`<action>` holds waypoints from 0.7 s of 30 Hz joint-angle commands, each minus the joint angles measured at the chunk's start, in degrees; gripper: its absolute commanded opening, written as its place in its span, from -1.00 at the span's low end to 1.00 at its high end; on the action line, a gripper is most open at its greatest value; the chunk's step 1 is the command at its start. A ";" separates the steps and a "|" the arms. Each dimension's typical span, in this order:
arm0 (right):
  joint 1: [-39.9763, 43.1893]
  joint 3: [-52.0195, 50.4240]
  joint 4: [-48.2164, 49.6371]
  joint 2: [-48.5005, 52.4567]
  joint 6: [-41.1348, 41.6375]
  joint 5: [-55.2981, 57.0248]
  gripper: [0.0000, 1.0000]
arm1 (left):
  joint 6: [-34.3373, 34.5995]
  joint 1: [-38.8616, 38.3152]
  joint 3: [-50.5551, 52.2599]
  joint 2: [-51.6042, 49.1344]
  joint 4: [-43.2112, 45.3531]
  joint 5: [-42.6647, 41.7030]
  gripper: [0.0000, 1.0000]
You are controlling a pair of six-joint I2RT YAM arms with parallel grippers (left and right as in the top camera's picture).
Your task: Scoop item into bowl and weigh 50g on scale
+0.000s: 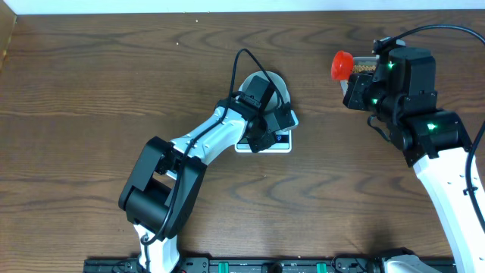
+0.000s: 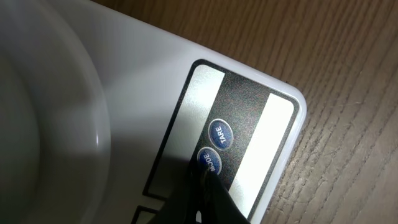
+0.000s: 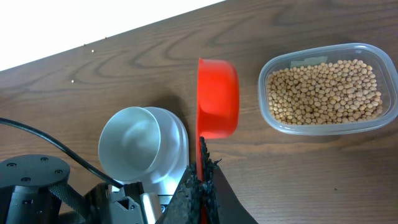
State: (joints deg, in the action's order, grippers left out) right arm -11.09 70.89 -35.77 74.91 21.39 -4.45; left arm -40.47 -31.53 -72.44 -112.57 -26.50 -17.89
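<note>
From here the left gripper (image 2: 203,182), pressed together at the scale's (image 2: 155,56) MODE button (image 2: 210,162), wants a light, square tap without nudging the empty bowl (image 3: 134,146), while the right gripper (image 3: 200,180) pinches the red scoop (image 3: 217,99) and the beans (image 3: 323,90) sit in the tub (image 3: 373,53).

We found a robotics lab: cabled left arm (image 1: 198,144) and right arm (image 1: 443,155) stood at a wood-grain desk (image 1: 76,114).
</note>
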 commanded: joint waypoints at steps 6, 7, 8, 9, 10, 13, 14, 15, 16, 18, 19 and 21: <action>0.28 1.42 -0.22 0.00 -0.87 0.48 -0.97 | 0.28 0.11 0.42 -2.97 -0.37 1.07 -0.85; 0.28 1.42 -0.24 0.00 -0.87 0.48 -0.98 | 0.26 0.11 0.52 -2.97 -0.35 1.07 -0.86; 0.28 1.42 -0.26 0.00 -0.87 0.48 -0.97 | 0.24 0.11 0.59 -2.97 -0.31 1.07 -0.85; 0.28 1.42 -0.26 0.00 -0.87 0.50 -0.97 | 0.26 0.11 0.66 -2.97 -0.22 1.09 -0.86; 0.28 1.42 -0.24 0.00 -0.87 0.50 -0.97 | 0.26 0.11 0.66 -2.97 -0.24 1.07 -0.86; 0.28 1.42 -0.24 0.00 -0.87 0.50 -0.98 | 0.26 0.11 0.66 -2.97 -0.26 1.14 -0.86; 0.28 1.42 -0.26 0.00 -0.87 0.50 -0.97 | 0.26 0.11 0.68 -2.97 -0.26 1.38 -0.85; 0.28 1.42 -0.26 0.00 -0.87 0.50 -0.97 | 0.26 0.11 0.68 -2.97 -0.35 1.55 -0.86; 0.28 1.42 -0.28 0.00 -0.87 0.50 -0.97 | 0.28 0.11 0.72 -2.99 -0.35 1.75 -0.86; 0.28 1.42 -0.26 0.00 -0.87 0.50 -0.98 | 0.28 0.11 0.85 -3.06 -0.37 1.92 -0.85; 0.28 1.42 -0.26 0.00 -0.87 0.50 -0.97 | 0.28 0.11 0.87 -3.06 -0.35 1.92 -0.86; 0.28 1.42 -0.26 0.00 -0.87 0.50 -0.97 | 0.28 0.11 0.87 -3.06 -0.26 1.92 -0.85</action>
State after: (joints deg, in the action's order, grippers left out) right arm -11.09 70.87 -35.99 74.91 21.39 -4.45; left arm -40.47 -31.53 -72.44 -112.62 -26.52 -17.85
